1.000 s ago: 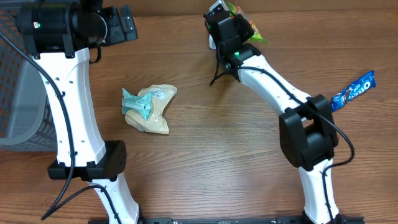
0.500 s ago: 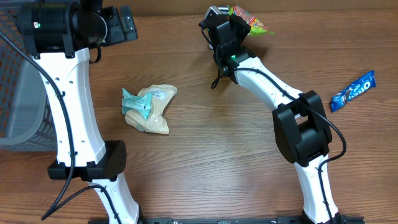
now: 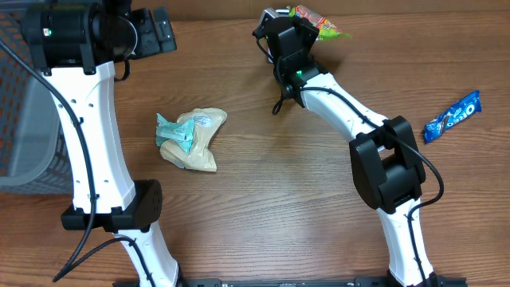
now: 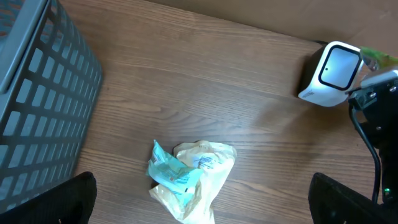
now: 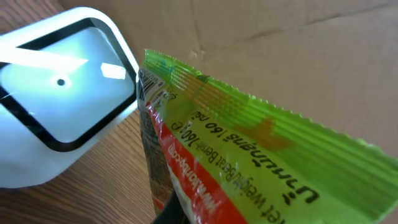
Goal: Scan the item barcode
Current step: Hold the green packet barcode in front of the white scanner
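Overhead view: the snack packet (image 3: 323, 24) sits at the top centre of the frame, off the tabletop (image 3: 279, 191), pinched in the right hand (image 3: 301, 30). That hand is clenched on the packet's lower part. The white scanner (image 3: 275, 13) stands just beside it, mostly hidden by the wrist.

Right wrist view: the packet (image 5: 249, 155) fills the lower right, green crimped seal uppermost and red panel below. Its left edge lies near the scanner's (image 5: 56, 112) lit window, though we cannot tell whether they touch. Dark print runs along that edge; we cannot confirm it is the barcode.

Left hand (image 3: 159, 33) hangs at the upper left, released, jaws spread wide, carrying nothing.

Handling notes, our judgement:
- Light, thin film, soft contents; it will flop and crease.
- Glossy, so likely slippery; glare may spoil a read.
- Hold by the flat seal or a side margin, clear of the code, and keep the printed face taut.

Also present: 1 beige bag (image 3: 191, 139) at centre left, 1 blue biscuit bar (image 3: 453, 116) at right, 1 grey basket (image 4: 37, 93).
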